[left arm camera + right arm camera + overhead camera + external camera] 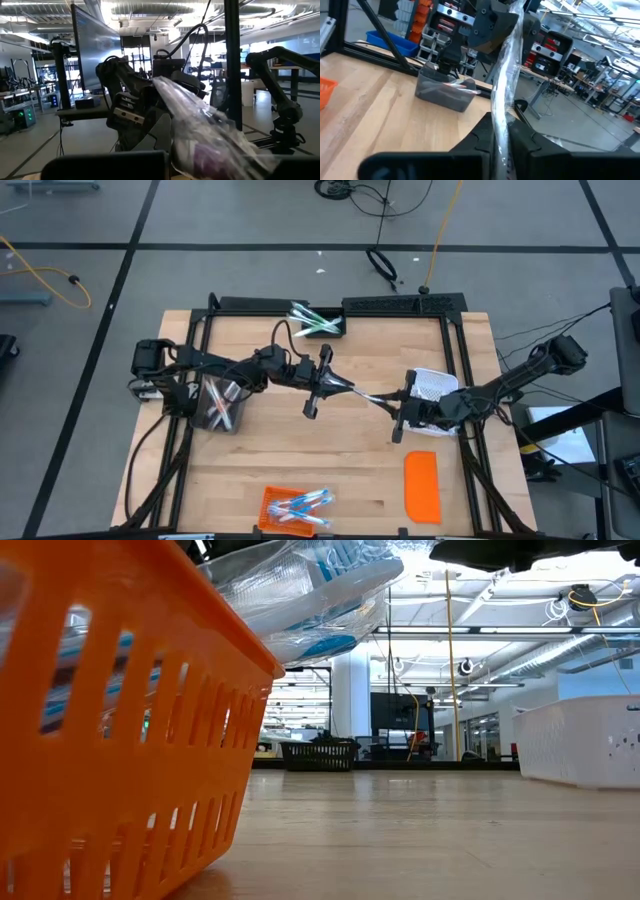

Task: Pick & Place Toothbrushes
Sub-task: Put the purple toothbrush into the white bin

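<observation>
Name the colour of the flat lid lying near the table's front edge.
Orange; the lid shows best in the high view.

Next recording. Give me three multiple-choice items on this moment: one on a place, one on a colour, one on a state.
1. Where is the flat orange rectangular lid?
A. In the white mesh basket
B. On the wooden table, right of the orange slotted basket
C. Under the left arm

2. What accent colour shows on the toothbrushes in the black bin at the far edge?
A. Green
B. Red
C. Orange

3. What is the state of the clear-wrapped toothbrush between the arms?
A. Lying on the table
B. Gripped by both grippers
C. Inside the orange basket

Key: 1 B, the lid lies on the table beside the basket. 2 A, the toothbrushes in the bin show green. 3 B, the left gripper and right gripper each clamp an end of the wrapped toothbrush.
</observation>
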Robot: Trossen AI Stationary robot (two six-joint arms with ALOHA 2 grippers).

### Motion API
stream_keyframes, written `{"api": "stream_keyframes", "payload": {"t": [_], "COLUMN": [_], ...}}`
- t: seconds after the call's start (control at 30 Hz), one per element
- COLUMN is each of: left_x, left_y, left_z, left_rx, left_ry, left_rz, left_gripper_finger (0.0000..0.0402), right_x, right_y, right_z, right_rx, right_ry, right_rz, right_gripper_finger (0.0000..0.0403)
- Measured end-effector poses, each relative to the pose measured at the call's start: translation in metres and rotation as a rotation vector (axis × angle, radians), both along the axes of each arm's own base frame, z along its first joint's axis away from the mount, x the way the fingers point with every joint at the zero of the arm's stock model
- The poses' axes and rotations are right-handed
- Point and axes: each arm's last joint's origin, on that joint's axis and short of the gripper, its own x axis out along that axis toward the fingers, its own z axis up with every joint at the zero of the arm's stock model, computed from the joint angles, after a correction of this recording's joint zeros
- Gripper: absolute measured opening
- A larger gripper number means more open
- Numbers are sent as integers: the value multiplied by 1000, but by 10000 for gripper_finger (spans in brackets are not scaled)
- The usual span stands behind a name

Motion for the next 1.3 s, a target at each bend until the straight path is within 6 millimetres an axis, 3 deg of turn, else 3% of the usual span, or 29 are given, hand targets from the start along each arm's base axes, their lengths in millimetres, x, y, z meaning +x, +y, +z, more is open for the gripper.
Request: {"api": "stream_keyframes", "payload": {"t": [0.4,0.6,0.87,1.3], "left_x": [-1,-5,-7,-5], "left_y": [14,29,41,47], "left_z": [2,7,8,-5], "left_rx": [-12,-12,-30,-43], "left_ry": [-4,-16,-19,126], "left_rz": [125,165,194,210], "left_gripper_finger": [56,81,85,85], "right_x": [-7,-25,-56,-98], "right_y": [-6,-10,-16,-19], "right_z": [0,4,-1,-17], "right_rx": [-25,24,125,302], "right_ry": [40,62,121,129], "right_rz": [-147,-182,-244,-296], "right_gripper_finger": [13,13,13,13]}}
